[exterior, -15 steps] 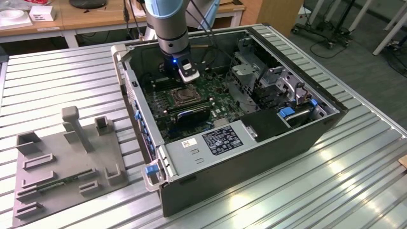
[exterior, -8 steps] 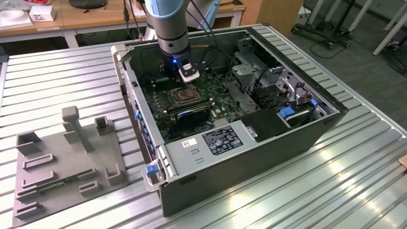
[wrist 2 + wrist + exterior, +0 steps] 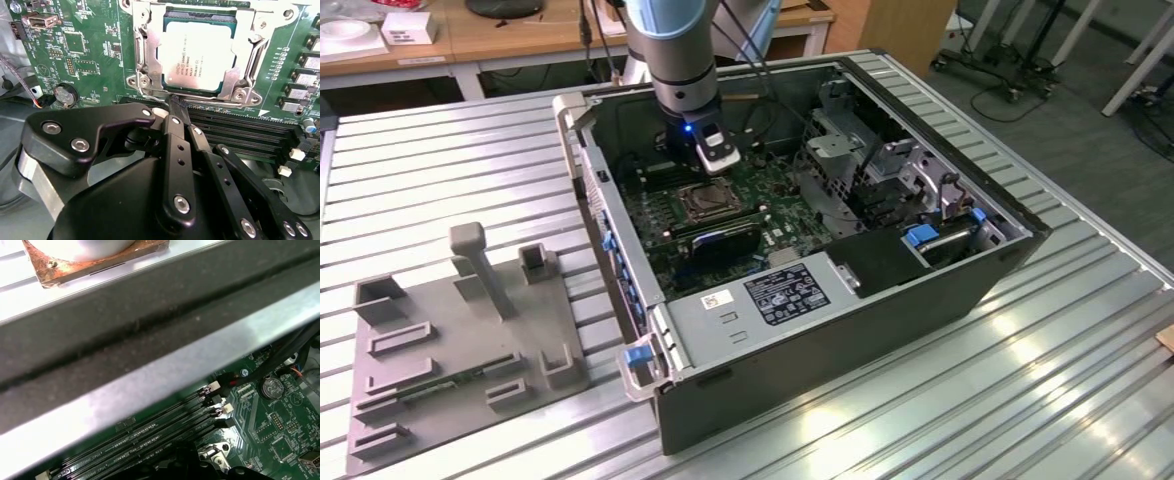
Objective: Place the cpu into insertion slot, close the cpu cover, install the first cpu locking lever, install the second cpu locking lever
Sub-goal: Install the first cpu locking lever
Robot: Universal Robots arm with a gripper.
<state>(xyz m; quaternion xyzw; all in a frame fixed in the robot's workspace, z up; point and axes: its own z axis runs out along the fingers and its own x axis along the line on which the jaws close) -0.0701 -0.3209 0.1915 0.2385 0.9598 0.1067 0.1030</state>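
Where the open computer case [image 3: 854,330] lies on the ribbed metal table [image 3: 1041,400], it holds a green motherboard [image 3: 85,60], and the arm reaches down into it from above. On that board the insertion slot [image 3: 141,81] holds the cpu [image 3: 195,52], which sits flat and square inside it. The cpu cover [image 3: 246,55] lies down around the chip, its window framing the pale top face. A bent wire lever [image 3: 261,47] runs along one side of the cover; whether it is latched I cannot tell.

The gripper [image 3: 172,102] hangs just beside the slot, at the edge that faces the long black memory slots [image 3: 235,130]. Its black fingers [image 3: 172,145] are pressed together at the tips. Nothing is pinched between them.

On the exterior view's left, a grey fixture tray [image 3: 454,340] with upright posts rests on the table, well apart from the case.

In the first wrist view a dark case wall with a bright metal edge [image 3: 150,385] covers most of the board, leaving the memory slots and a round coin battery [image 3: 272,387] in sight. The far end of the slot is cut off in the second wrist view.
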